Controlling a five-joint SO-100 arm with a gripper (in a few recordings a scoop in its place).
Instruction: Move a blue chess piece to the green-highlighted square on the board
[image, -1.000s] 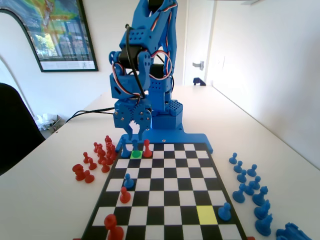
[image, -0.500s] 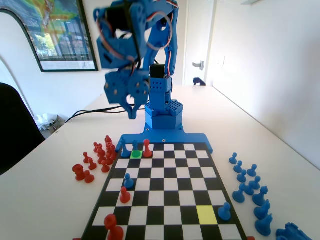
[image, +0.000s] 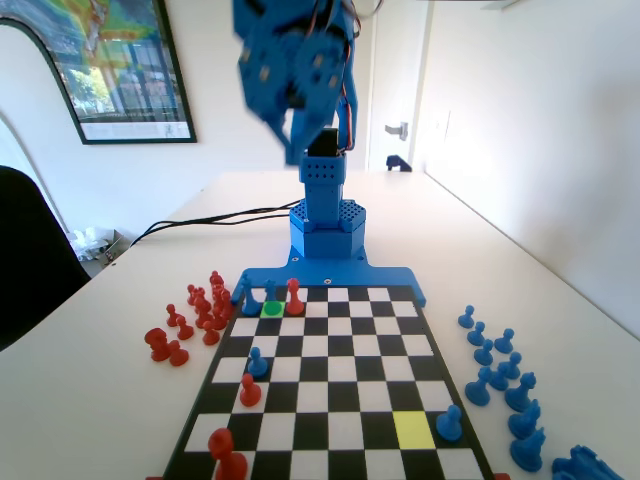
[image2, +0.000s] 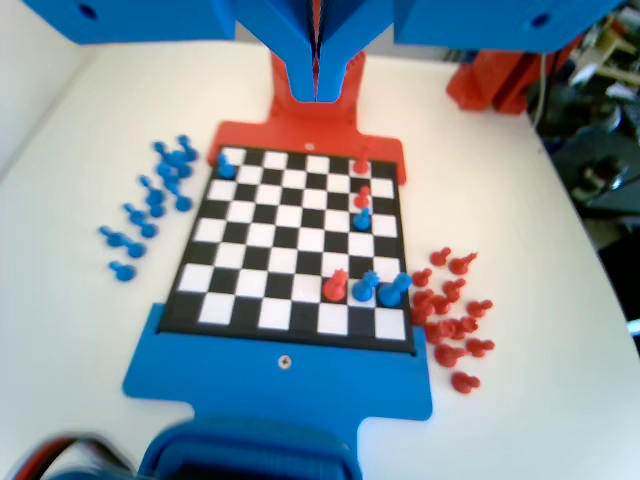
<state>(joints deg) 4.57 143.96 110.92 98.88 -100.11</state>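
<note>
Standing by the bench (image: 120, 380) and reading the fixed view from left to right, I see a loose cluster of red pieces (image: 195, 315) lying off the left edge of the board (image: 330, 400). Next, on the board's second row from the far edge, comes the green-highlighted square (image: 271, 310), with the blue chess piece (image: 270, 292) standing upright on it or right at its far edge; I cannot tell which from this angle. A blue pawn (image: 250, 305) sits just to its left and a red piece (image: 294, 296) just to its right. Nearer along the left files stand another blue pawn (image: 257, 362), a red pawn (image: 249, 391) and a larger red piece (image: 226, 455). Toward the near right corner is the yellow square (image: 413, 429) with a blue piece (image: 449, 424) beside it, and off the right edge lies a scatter of spare blue pieces (image: 500, 375). High above the far end the claw (image: 290, 130) hangs blurred, well clear of every piece. In the wrist view the claw (image2: 316, 60) points down at the board with its two jaws pressed together, only a thin seam between them, holding nothing.
</note>
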